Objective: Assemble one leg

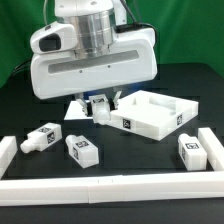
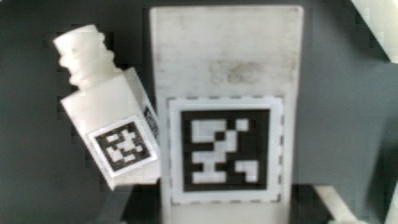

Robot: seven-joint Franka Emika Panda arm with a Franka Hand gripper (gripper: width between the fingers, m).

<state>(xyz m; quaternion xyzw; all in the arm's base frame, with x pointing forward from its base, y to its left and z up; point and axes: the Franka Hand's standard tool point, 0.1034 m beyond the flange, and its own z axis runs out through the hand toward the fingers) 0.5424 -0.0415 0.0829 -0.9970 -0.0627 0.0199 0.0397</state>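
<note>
White leg point(image 1: 101, 112) in the jaws, which are closed across its body.

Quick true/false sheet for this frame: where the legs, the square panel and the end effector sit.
1. At least three legs lie loose, away from the end effector. True: leftmost leg, middle leg, rightmost leg.
2. The panel sits at the exterior view's far left. False: the panel is right of centre.
3. The end effector hangs over the rightmost leg. False: the end effector is low by the panel's left corner.
4. A white rail runs along the near edge. True: rail.
</note>
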